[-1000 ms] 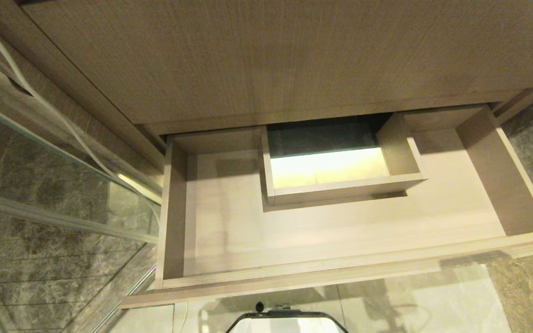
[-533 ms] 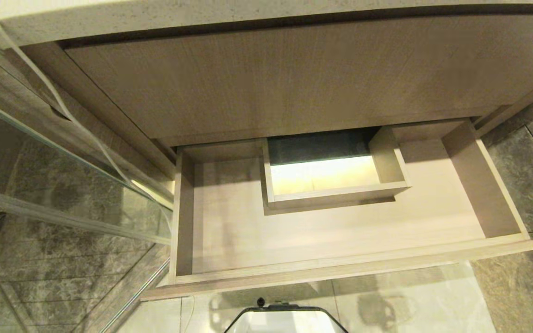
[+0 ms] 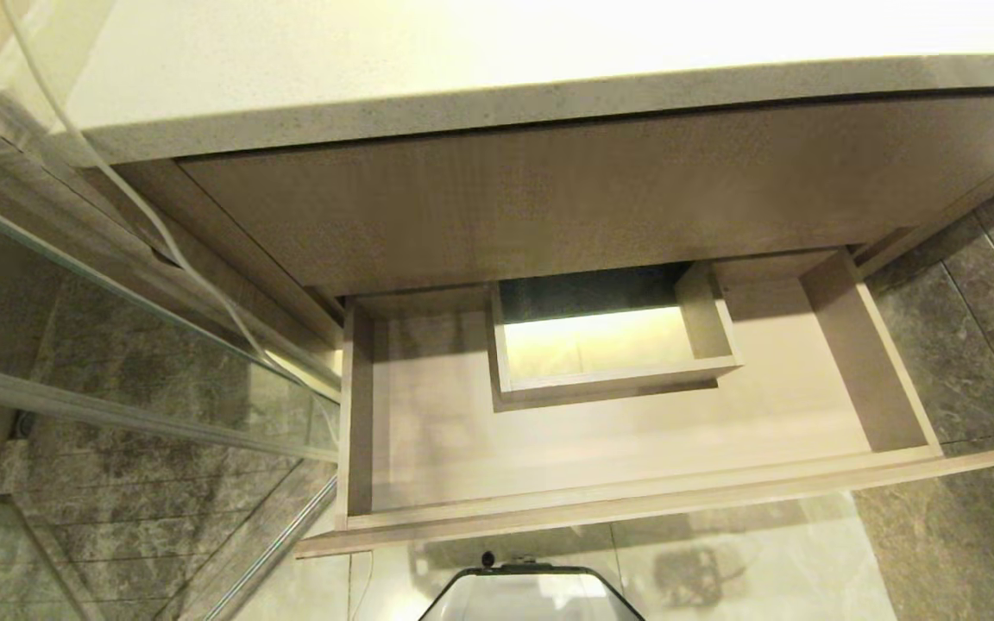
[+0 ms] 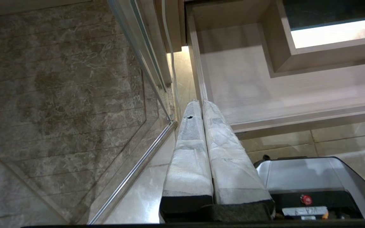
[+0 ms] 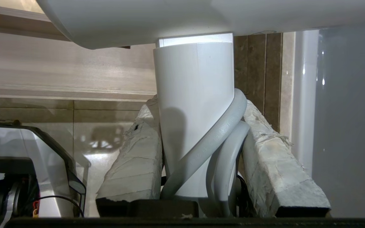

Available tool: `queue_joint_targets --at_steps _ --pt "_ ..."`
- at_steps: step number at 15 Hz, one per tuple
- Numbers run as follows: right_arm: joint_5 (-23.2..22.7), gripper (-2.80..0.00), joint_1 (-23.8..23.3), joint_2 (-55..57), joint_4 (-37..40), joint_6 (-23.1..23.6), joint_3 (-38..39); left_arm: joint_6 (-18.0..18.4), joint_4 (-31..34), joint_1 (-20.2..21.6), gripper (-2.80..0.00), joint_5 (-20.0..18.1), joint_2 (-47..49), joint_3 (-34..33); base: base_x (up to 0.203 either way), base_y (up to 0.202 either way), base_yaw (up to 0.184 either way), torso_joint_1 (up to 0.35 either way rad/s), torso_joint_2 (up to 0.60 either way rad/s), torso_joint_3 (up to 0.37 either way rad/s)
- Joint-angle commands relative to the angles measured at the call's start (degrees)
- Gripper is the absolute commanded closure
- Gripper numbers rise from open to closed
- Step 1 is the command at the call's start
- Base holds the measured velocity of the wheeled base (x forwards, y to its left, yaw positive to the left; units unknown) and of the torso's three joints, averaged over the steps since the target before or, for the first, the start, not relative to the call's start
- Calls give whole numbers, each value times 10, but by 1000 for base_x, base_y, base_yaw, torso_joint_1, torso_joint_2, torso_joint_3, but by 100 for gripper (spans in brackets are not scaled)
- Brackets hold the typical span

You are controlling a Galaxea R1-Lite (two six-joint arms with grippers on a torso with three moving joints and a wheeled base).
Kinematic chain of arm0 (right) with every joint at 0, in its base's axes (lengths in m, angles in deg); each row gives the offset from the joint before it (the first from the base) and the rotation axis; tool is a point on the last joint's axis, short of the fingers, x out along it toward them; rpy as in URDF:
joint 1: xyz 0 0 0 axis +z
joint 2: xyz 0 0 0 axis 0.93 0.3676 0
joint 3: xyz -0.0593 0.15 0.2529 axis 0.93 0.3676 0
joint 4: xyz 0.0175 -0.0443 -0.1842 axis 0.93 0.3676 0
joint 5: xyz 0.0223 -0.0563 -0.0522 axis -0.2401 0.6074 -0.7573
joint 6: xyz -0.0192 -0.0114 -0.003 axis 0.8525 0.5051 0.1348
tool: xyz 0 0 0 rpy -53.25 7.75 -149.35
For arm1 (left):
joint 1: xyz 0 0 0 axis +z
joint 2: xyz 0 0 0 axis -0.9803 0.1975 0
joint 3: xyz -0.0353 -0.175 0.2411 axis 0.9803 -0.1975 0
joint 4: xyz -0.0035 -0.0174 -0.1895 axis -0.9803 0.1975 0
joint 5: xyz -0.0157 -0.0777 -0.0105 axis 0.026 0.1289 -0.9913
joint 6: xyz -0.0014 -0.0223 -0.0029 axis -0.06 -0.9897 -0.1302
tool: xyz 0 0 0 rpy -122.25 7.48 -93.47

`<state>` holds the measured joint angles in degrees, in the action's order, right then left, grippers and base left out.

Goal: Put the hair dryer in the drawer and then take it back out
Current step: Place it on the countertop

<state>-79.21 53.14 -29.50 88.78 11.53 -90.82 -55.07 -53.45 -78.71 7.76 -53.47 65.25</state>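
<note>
Right wrist view shows the hair dryer (image 5: 195, 104) held by its handle, white plastic, barrel across the top, cord (image 5: 220, 139) looped against the handle. It looks light and rigid, with a smooth and probably slippery shell; the handle is the sensible place to take it, cord trapped in with it so it cannot dangle. The right gripper (image 5: 201, 148) is clamped about halfway open on that handle, taped pads (image 5: 135, 152) pressing both sides, one pad on the cord loop. The dryer sits outside the drawer, above the level of the drawer's front edge, near a white fixture (image 5: 344, 120). It does not appear in the head view.

The drawer (image 3: 635, 509) stands pulled out under the cabinet panel (image 3: 549, 207) and countertop (image 3: 462, 78), nothing lying inside, boxed cutout (image 3: 609, 379) at the back middle. Judged stage: dryer in hand, not yet placed; the wide floor in front of the cutout is the easy spot.

The left gripper (image 4: 201, 104) is closed with nothing in it, pads touching, parked near the drawer's left front corner beside the glass panel (image 4: 138, 63). The robot's base (image 4: 312, 177) shows below.
</note>
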Motion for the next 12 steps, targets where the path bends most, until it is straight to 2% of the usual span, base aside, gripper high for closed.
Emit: queue_joint_targets --at_steps 1,7,12 --pt "0 0 0 2 1 2 0 0 1 0 0 0 0 0 0 0 0 290 -556 -258" --pt "0 0 0 0 -3 2 0 0 1 0 0 0 0 -1 0 0 0 309 -595 -284" --pt "0 0 3 -2 -3 2 2 0 1 0 0 0 0 0 0 0 0 200 -382 -185"
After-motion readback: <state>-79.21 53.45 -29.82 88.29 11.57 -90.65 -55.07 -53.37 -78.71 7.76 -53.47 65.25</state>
